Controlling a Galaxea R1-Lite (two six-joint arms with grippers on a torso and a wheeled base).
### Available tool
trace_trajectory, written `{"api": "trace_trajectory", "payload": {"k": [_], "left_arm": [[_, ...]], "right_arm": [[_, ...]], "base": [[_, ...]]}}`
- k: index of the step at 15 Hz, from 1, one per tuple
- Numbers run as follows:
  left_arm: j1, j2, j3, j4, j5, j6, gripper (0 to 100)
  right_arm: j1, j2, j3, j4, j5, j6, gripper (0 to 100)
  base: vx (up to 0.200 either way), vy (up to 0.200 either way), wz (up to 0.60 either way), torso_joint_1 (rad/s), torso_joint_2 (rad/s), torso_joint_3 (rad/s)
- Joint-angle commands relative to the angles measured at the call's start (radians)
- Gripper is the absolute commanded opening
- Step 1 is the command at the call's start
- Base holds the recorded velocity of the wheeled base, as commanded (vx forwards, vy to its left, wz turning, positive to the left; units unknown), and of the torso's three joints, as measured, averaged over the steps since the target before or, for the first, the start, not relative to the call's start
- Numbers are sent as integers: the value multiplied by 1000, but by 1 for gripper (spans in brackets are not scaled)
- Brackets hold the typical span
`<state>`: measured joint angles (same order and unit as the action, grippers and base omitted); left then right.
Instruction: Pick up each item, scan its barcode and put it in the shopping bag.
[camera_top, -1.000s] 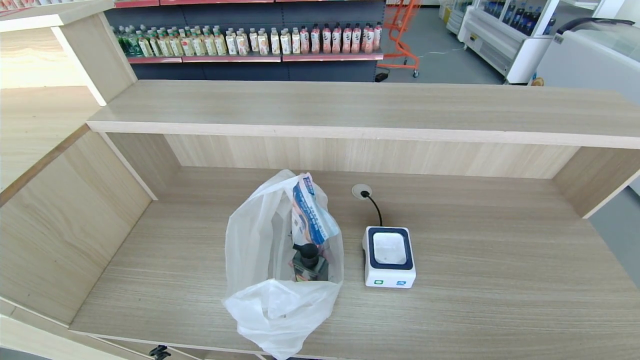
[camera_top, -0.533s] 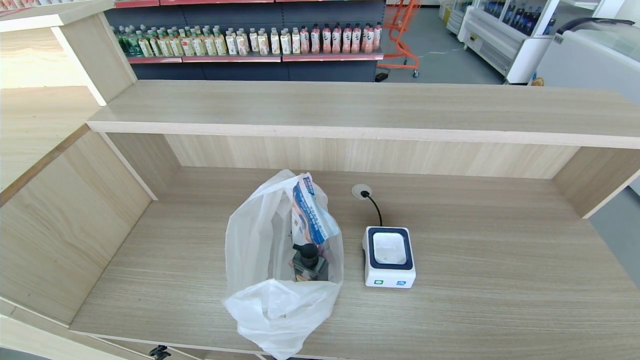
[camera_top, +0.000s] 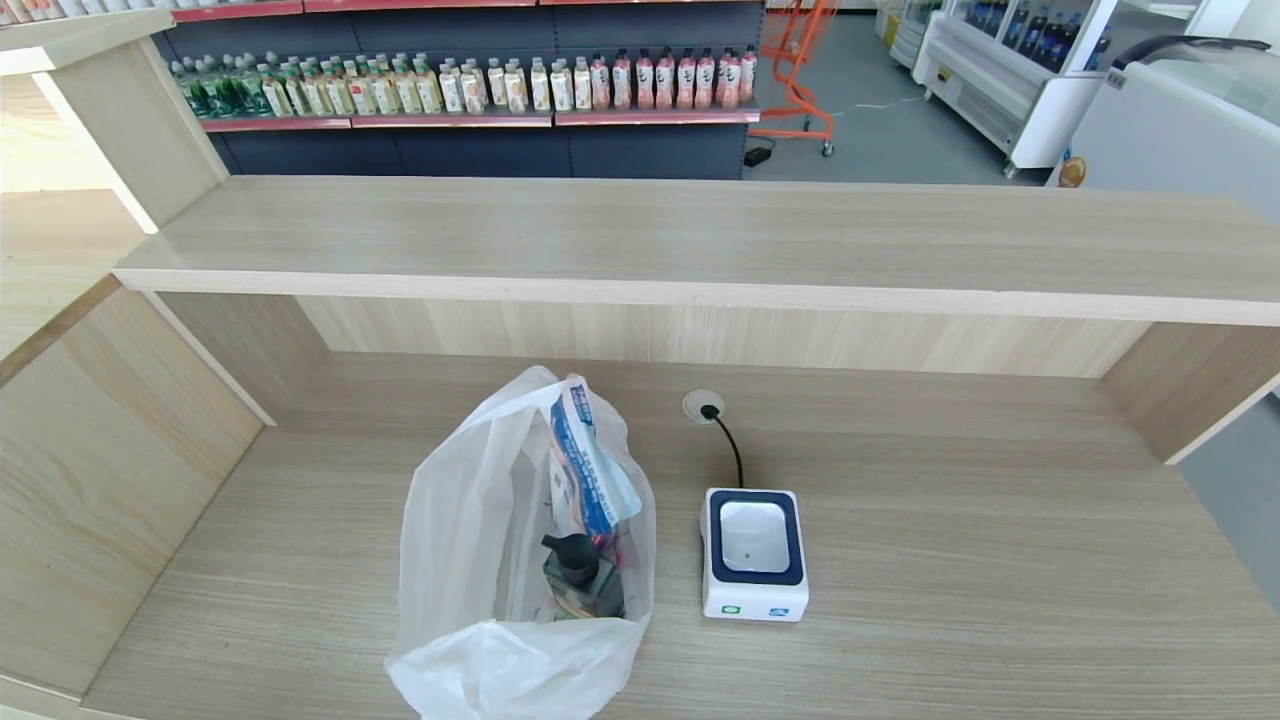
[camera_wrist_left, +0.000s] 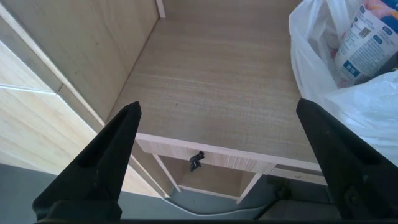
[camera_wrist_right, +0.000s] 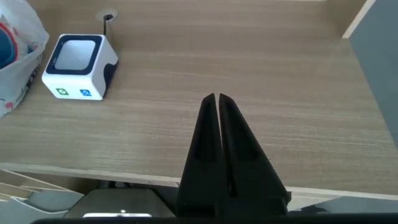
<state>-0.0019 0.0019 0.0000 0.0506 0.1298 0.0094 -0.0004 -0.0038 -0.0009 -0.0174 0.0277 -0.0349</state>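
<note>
A translucent white shopping bag (camera_top: 520, 560) stands open on the wooden counter (camera_top: 950, 600). Inside it are a blue-and-white pouch (camera_top: 585, 470) and a dark bottle with a black cap (camera_top: 578, 575). A white barcode scanner (camera_top: 752, 540) with a dark blue frame sits just right of the bag. My left gripper (camera_wrist_left: 217, 155) is open and holds nothing, above the counter's front edge on the far side of the bag (camera_wrist_left: 348, 81) from the scanner. My right gripper (camera_wrist_right: 216, 99) is shut with nothing in it, over the counter's front part, beyond the scanner (camera_wrist_right: 78, 59) from the bag.
The scanner's black cable (camera_top: 728, 445) runs to a grommet hole (camera_top: 703, 406) at the back. A raised ledge (camera_top: 700, 240) and side walls (camera_top: 90, 480) enclose the counter. Shelves of bottles (camera_top: 460, 85) stand behind. Bare counter lies right of the scanner.
The whole head picture has shifted down and to the left, so the camera moved. Bag, its contents and scanner keep their places on the counter.
</note>
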Motion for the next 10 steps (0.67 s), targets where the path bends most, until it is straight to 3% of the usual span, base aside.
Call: {"api": "trace_trajectory", "payload": {"k": [1, 10], "left_arm": [[0, 0, 0, 0, 1, 0, 100], [0, 0, 0, 0, 1, 0, 100]], "right_arm": [[0, 4, 1, 1, 0, 0, 0], [0, 4, 1, 1, 0, -7, 0]], "base": [[0, 0, 0, 0, 0, 0], [0, 0, 0, 0, 0, 0]]}}
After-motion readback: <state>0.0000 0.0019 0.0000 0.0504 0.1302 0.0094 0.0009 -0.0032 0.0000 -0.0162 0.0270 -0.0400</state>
